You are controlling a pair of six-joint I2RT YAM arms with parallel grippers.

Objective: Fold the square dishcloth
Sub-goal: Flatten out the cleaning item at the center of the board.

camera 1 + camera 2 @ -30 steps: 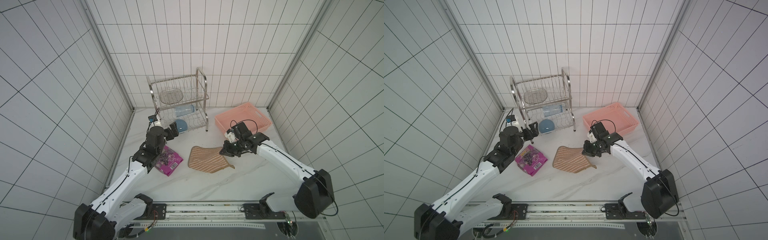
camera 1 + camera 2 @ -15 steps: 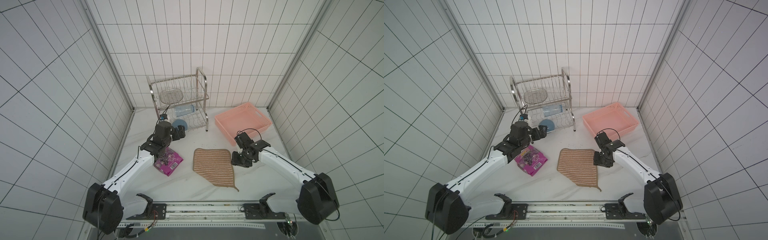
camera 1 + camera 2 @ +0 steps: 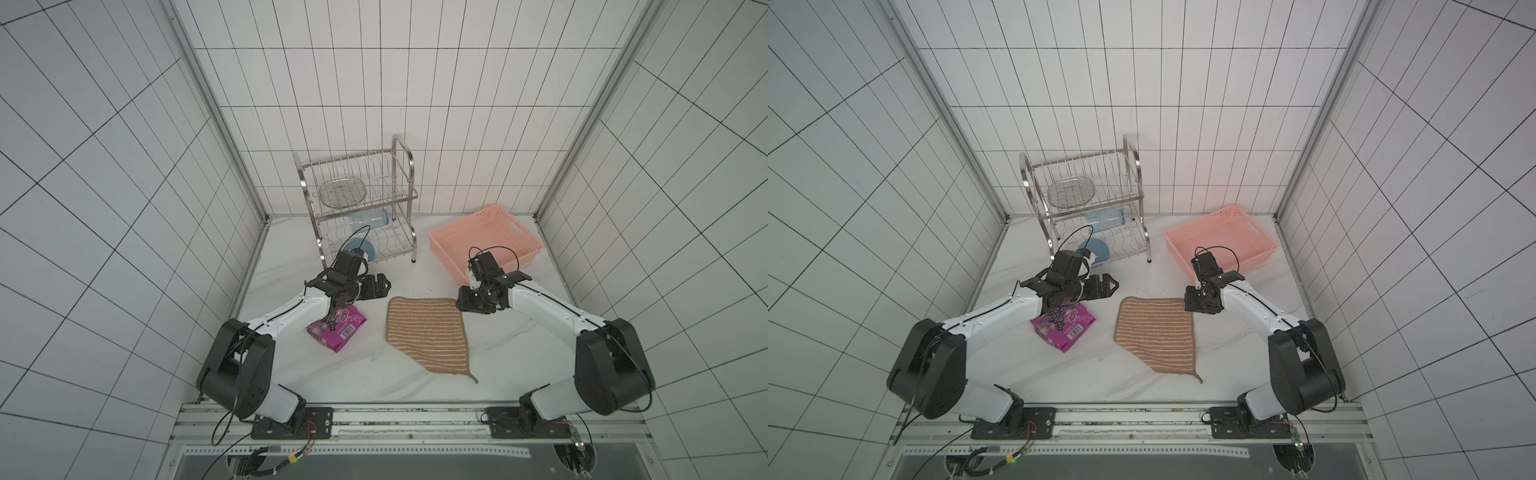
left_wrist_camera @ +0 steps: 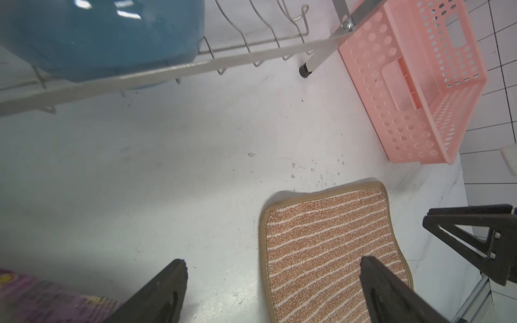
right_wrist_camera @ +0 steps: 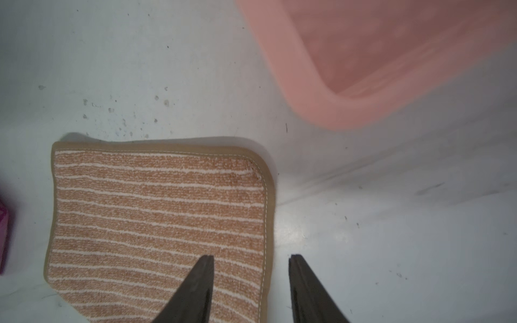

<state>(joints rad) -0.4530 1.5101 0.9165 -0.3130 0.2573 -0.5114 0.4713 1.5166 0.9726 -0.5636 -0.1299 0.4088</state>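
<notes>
Between the parted fingers (image 5: 200,282) of the right gripper (image 5: 251,258): one side hem of the square tan-brown, white-striped dishcloth (image 3: 426,332), nothing pinched. Fingers (image 4: 167,282) of the left gripper (image 4: 272,261): spread wide, empty, near the cloth's far left corner. Cloth: flat, unfolded, on the white marble tabletop (image 3: 374,378), loop corner nearest the arm bases. Surroundings: magenta snack packet (image 3: 337,328) beside the left edge; pink perforated plastic basket (image 3: 532,253) beyond the right gripper; steel wire dish rack (image 3: 401,145) at the back wall.
</notes>
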